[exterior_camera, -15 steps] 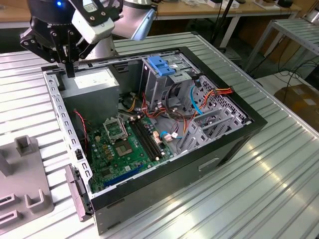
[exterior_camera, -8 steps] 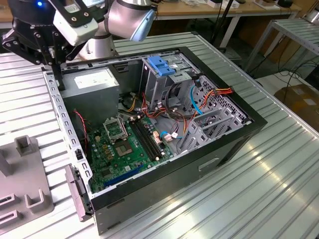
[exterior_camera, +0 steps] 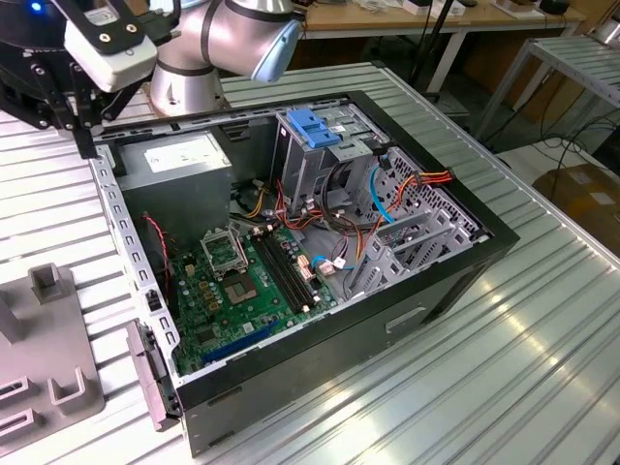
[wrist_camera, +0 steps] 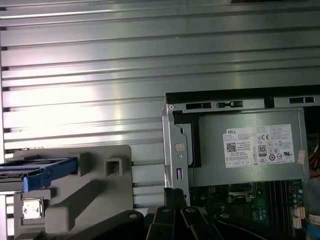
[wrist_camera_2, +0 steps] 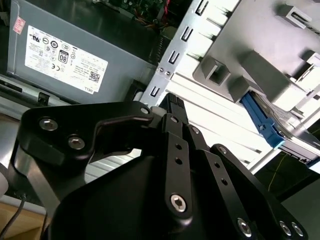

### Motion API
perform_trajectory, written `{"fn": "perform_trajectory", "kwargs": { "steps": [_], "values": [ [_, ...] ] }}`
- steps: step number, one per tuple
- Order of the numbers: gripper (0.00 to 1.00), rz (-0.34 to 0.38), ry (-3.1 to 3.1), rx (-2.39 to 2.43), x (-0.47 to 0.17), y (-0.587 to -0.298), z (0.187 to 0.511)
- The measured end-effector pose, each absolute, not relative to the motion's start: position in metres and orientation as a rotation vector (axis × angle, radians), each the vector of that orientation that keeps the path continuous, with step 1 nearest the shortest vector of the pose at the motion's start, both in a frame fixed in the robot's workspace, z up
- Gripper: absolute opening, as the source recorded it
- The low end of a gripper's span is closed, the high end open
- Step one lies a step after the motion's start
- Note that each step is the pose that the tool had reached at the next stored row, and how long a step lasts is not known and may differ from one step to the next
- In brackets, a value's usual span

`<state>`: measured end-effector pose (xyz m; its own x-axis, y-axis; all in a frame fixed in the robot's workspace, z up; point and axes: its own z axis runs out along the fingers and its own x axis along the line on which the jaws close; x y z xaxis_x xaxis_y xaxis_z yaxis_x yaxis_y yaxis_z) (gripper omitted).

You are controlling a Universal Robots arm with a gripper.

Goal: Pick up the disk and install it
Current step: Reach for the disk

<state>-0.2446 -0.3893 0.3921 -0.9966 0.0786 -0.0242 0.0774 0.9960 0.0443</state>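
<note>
Looks like the pickup step, not yet begun: nothing in the gripper [wrist_camera_2: 170,107], pressed together above the case [wrist_camera: 175,150] rim by the power supply [wrist_camera: 250,145]. Can see the disk [wrist_camera: 50,170] slotted in the grey holder [wrist_camera: 100,195], apart from the gripper (blue frame outward). Probably needs jaws spread and squared to that frame. Cannot make out most of the disk, cut off in both wrist views.

Disk [wrist_camera: 45,170] slotted in holder [wrist_camera: 95,197]; holder on table [exterior_camera: 542,339], at exterior view's left of case [exterior_camera: 436,300].

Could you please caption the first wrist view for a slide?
Claw near the edge of the open computer case; the disk sits in a grey fixture on the table.
</note>
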Motion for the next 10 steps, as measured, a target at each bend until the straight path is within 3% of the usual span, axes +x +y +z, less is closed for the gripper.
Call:
{"fn": "perform_trajectory", "kwargs": {
  "steps": [10],
  "values": [
    [0.10,0.068,3.114,0.122,-0.281,-0.384,0.392]
  ]
}}
